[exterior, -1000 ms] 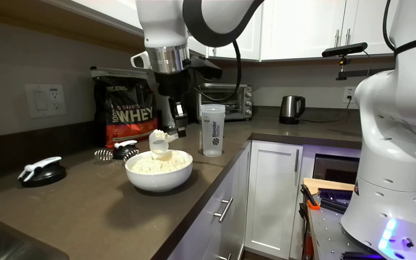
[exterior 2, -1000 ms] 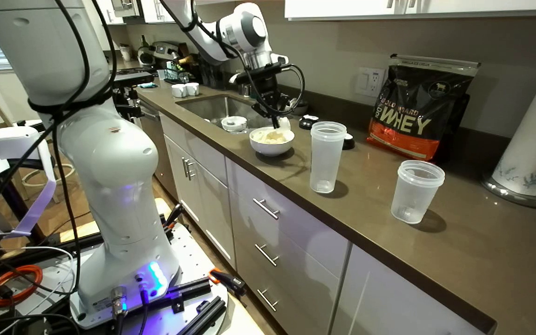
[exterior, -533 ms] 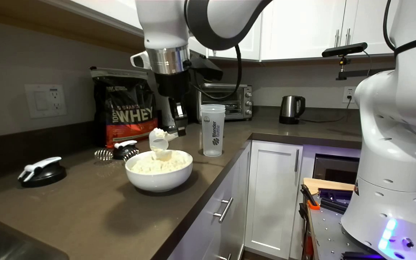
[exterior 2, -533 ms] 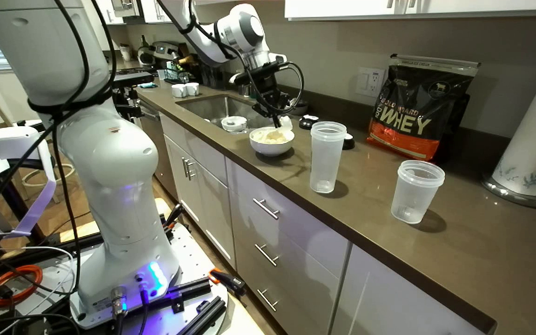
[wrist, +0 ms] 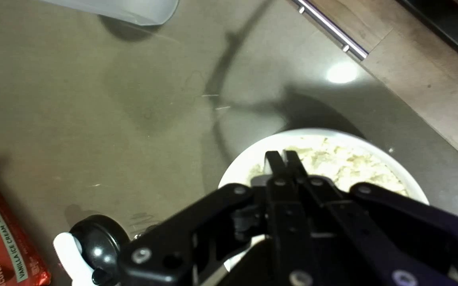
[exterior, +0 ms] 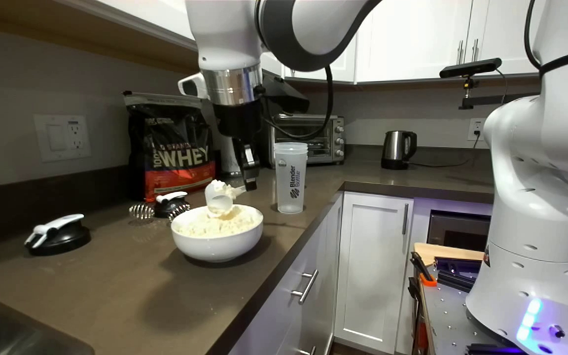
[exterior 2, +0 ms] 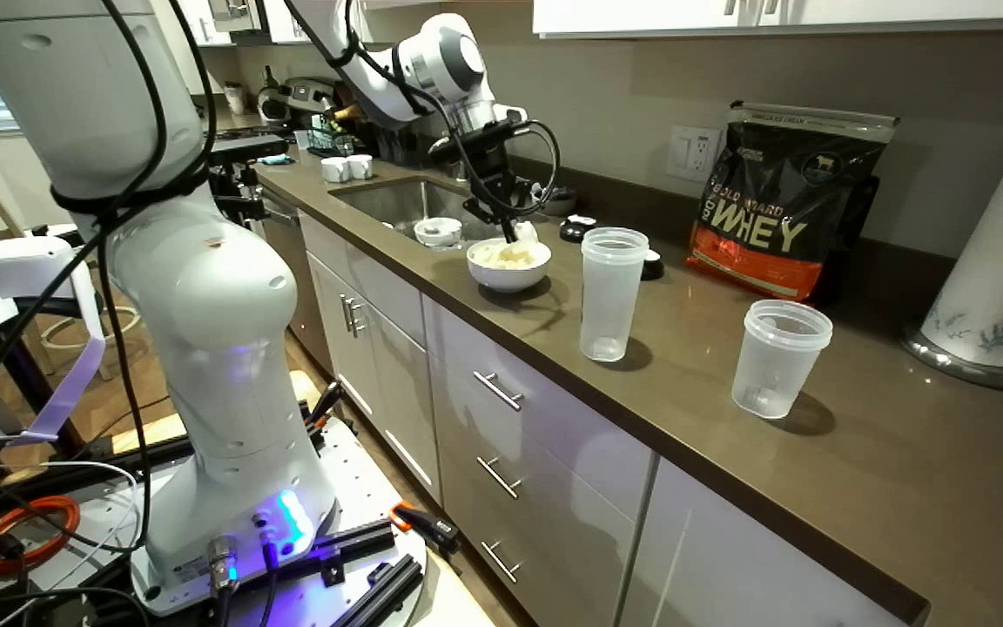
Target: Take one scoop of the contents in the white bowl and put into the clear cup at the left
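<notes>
Powder point(exterior: 218, 188) crowns a scoop point(exterior: 220, 203) clamped fast in the gripper point(exterior: 250, 186), over the white bowl point(exterior: 217, 246). Scooping appears nearly done; the next move calls for a level lift and carry to the clear cup point(exterior 2: 610, 300), left of a shorter cup point(exterior 2: 776, 370) in an exterior view.

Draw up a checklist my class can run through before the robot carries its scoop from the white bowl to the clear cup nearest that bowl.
1. Scoop gripped: ok; the jaws are shut on its handle.
2. Scoop loaded: ok; pale powder is heaped in it.
3. Scoop clear of the powder in the white bowl: cannot tell; the exterior views show no gap.
4. Clear cup upright and uncovered: ok.
5. Scoop over the cup: not ok; it is at the bowl.
</notes>
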{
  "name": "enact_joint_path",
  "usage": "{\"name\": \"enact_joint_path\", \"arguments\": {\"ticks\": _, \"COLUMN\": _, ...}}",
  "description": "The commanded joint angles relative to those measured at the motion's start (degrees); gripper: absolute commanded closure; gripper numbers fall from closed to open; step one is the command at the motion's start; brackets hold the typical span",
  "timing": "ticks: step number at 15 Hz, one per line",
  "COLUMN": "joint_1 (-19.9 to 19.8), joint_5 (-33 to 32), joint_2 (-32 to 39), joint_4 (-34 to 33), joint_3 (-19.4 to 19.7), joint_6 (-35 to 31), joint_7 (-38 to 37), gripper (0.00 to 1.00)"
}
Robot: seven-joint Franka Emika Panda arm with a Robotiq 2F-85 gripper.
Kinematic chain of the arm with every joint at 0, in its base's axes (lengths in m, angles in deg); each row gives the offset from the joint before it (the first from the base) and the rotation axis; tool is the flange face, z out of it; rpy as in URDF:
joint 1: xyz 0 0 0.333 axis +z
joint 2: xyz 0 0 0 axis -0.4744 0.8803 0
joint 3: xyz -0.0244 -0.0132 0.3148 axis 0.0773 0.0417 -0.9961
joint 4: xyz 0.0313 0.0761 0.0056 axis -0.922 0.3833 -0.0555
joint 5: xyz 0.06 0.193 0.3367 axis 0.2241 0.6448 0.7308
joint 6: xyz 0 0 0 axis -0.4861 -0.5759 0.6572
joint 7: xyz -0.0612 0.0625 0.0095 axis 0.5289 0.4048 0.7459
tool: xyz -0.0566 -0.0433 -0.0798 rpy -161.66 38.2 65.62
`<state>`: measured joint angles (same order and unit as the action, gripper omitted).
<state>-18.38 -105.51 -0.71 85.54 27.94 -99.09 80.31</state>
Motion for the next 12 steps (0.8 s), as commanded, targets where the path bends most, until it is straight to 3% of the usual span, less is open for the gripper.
{"name": "enact_joint_path", "arguments": {"ticks": 1, "joint_1": -0.29, "joint_5": -1.97, "joint_2": -2.97, "joint_4": 0.08, "joint_3": 0.08, "joint_6": -0.45, "joint_7": -1.5, "gripper": 0.99}}
{"name": "enact_joint_path", "arguments": {"ticks": 12, "joint_1": 0.67, "joint_5": -0.62, "joint_2": -5.13, "joint_4": 3.33, "joint_3": -1.2, "joint_6": -0.73, "joint_7": -1.19, "gripper": 0.99}}
